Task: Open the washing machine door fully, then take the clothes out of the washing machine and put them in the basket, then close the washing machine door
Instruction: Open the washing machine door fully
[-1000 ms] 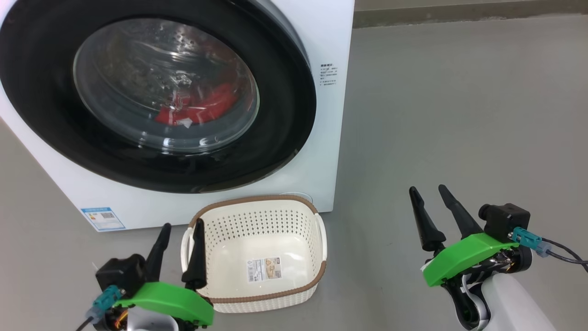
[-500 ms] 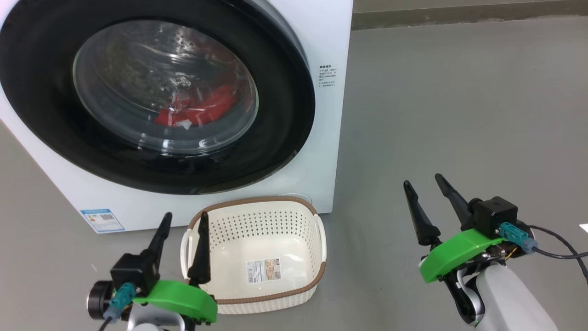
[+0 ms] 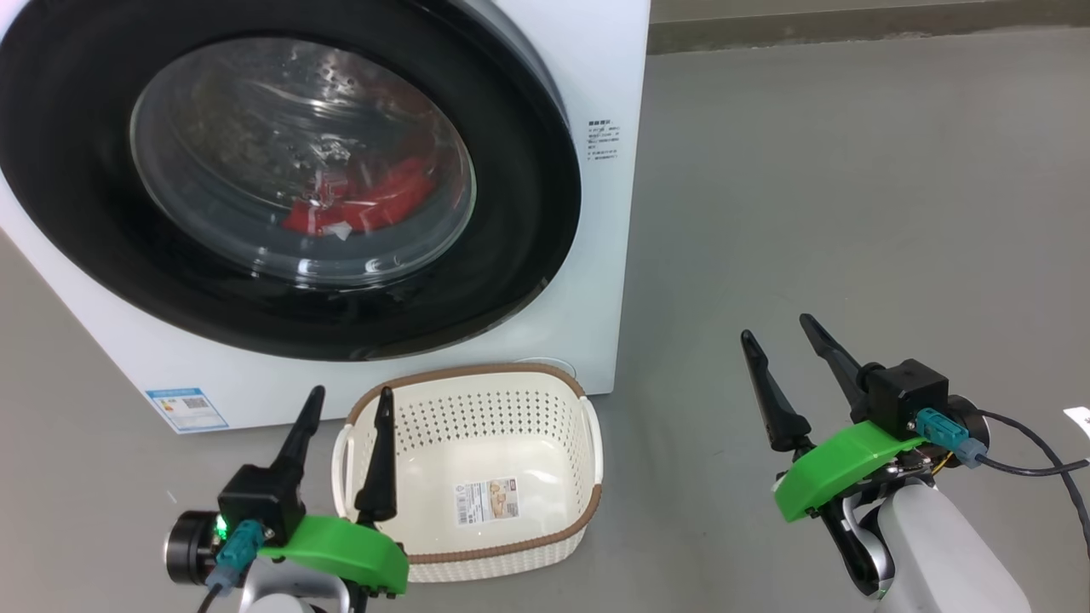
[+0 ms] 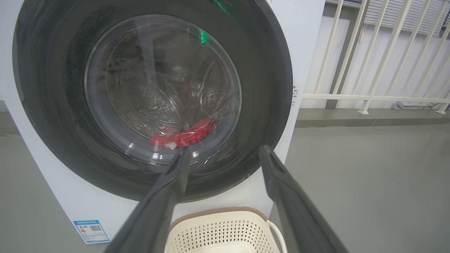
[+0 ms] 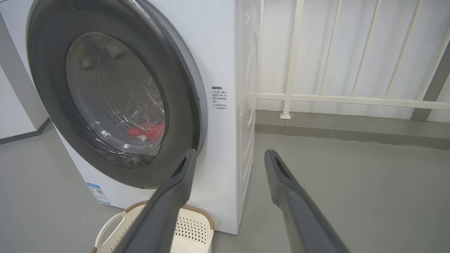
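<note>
In front of me I have the washing machine [image 3: 609, 281], a big white box standing on the grey floor [image 3: 851, 213] and taking up the upper left of my head view. The washing machine door [image 3: 528, 213] covers most of its front, and from here its wide black ring looks flush against the cabinet, though the glare on the glass leaves me unsure how tightly it sits. The basket [image 3: 477, 409] stands on the floor just in front of the machine, below the door's lower edge, with nothing inside but the sticker on its bottom. My left gripper [image 3: 351, 392] hangs at the basket's left end with its fingers spread wide and nothing between them, one finger over the rim. My right gripper [image 3: 776, 326] hovers over bare floor well to the right of the machine, equally spread and empty. The clothes [image 3: 375, 200] lie inside the drum, a red heap low behind the glass. A small blue label [image 3: 186, 409] sits low on the front.
</note>
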Controlling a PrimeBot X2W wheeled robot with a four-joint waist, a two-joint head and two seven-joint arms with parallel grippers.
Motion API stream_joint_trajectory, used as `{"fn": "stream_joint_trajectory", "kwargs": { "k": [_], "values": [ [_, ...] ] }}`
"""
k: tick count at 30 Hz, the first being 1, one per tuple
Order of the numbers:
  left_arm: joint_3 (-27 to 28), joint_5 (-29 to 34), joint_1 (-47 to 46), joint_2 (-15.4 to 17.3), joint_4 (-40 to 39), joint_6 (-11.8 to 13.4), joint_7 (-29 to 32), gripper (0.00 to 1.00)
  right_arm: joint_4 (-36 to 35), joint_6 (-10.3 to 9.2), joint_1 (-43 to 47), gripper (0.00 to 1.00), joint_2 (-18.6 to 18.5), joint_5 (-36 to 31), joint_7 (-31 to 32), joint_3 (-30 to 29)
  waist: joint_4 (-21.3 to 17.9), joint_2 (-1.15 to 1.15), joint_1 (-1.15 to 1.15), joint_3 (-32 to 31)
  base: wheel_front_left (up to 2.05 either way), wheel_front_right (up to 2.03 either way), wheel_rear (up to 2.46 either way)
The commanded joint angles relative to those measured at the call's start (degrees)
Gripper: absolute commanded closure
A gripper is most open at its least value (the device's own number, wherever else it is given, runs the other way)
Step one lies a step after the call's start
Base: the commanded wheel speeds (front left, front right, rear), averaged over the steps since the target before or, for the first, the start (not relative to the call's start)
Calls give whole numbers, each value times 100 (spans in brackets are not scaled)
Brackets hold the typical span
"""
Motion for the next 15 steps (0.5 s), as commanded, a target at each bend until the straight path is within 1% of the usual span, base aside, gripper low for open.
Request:
{"fn": "stream_joint_trajectory", "kwargs": {
  "k": [1, 6, 8, 9, 10, 11, 15],
  "values": [
    [172, -42, -233, 102, -99, 25, -70, 0, -106, -4, -245, 0, 2, -1, -60, 135, -5, 0, 0, -4, 0, 0, 0],
    [153, -84, -243, 102, -63, 28, -70, 0, -20, -4, -260, 0, 2, 22, -60, 162, 3, 0, 0, -16, 0, 0, 0],
    [139, -102, -250, 102, -49, 25, -70, 0, 21, -4, -273, 54, 2, 48, -60, 185, 17, 0, 0, -15, 0, 0, 0],
    [139, -102, -250, 102, -49, 25, -70, 0, 21, -4, -273, 54, 2, 48, -60, 185, 17, 0, 0, -15, 0, 0, 0],
    [127, -107, -251, 102, -42, 26, -70, 0, 40, -4, -284, 68, 2, 82, -60, 201, 24, 0, 0, -14, 0, 0, 0],
    [108, -107, -248, 102, -29, 26, -70, 0, 61, -4, -300, 100, 2, 97, -60, 213, 29, 0, 0, -11, 0, 0, 0],
    [57, -108, -243, 102, -70, 22, -70, 0, 110, -4, -406, 100, 2, 237, -60, 255, 66, 0, 0, 46, 0, 0, 0]
  ]
}}
